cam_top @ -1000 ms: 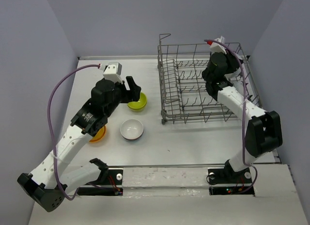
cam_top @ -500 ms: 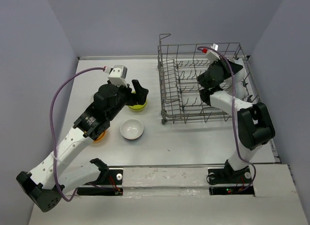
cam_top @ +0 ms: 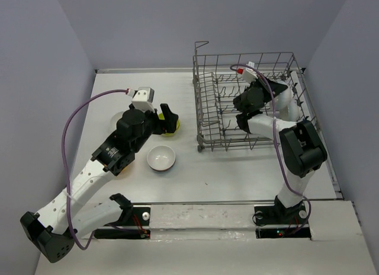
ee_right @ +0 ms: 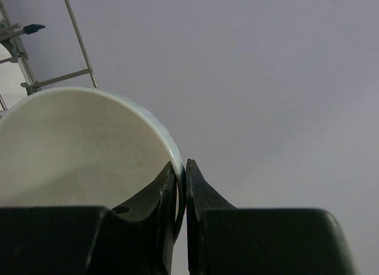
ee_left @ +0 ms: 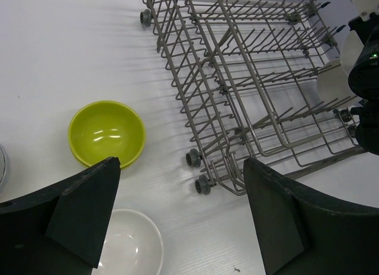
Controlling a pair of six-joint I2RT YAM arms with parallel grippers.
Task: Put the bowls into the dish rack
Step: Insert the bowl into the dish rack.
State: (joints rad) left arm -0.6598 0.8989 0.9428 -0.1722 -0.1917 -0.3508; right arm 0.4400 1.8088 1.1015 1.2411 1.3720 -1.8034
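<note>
**Top external.** The left jaws hang over the white bench (cam_top: 237,168), directly above a lime-green round smooth bowl (cam_top: 172,129). Only the bowl's edge peeks out beneath them. A small white round bowl (cam_top: 161,158) sits upright on the bench, apart from the lime one, on the arm-base side of the jaws. The right jaws reach into the large grey wire dish rack (cam_top: 213,109), over its tines. What they hold is not discernible here.

**Left wrist.** The jaws are spread wide, with the dark fingers (ee_left: 83,210) framing bare bench. The lime-green bowl (ee_left: 106,133) is upright, just ahead of the left-hand finger. The white bowl (ee_left: 127,248) lies between the fingers, close to that same finger. The dish rack (ee_left: 249,79) stands ahead and to the right.

**Right wrist.** The jaws are narrow, pinched on the rim of a round bowl with a cream-white inside and a pale blue edge (ee_right: 77,144). One finger (ee_right: 155,198) is inside the rim and the other outside. Rack wires (ee_right: 77,32) show beyond the bowl. Cannot tell whether the bowl touches the tines.
</note>
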